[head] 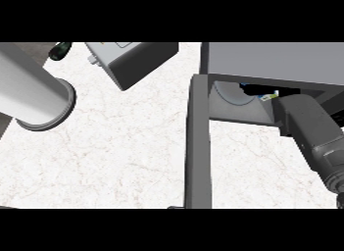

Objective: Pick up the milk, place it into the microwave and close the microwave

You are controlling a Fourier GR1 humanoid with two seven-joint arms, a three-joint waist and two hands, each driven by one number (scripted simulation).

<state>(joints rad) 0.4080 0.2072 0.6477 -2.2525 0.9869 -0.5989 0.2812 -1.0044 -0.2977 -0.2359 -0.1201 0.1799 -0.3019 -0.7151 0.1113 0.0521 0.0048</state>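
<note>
The counter (pixel 124 147) is a pale marbled stone with faint reddish veins, filling most of the head view; a darker grey strip runs along its edge at nine o'clock.

At ten o'clock a broad white cylinder (pixel 26 90) lies tilted across the corner, its grey-rimmed round end facing the middle of the counter; its other end is cut off by the frame. Just above it, at eleven o'clock, a small dark green object (pixel 61 49) pokes in from the top edge, too cropped to identify. Beside that, near twelve o'clock, a grey boxlike appliance (pixel 135 61) sits at an angle, with a lighter top panel and a small knob on its side.

Right of centre the microwave (pixel 276 59) takes up the one-to-three o'clock area. Its door (pixel 198 142) stands open, seen edge-on as a long dark bar running down to six o'clock. Inside the cavity a pale round turntable (pixel 231 94) shows.

The right forearm reaches up from four o'clock into the cavity. The right hand (pixel 265 91) is deep in shadow there, and I cannot tell how its fingers are set. A sliver of pale green and white at the fingertips appears to be the milk (pixel 268 97), inside the microwave and mostly hidden.

The left hand shows nowhere.
</note>
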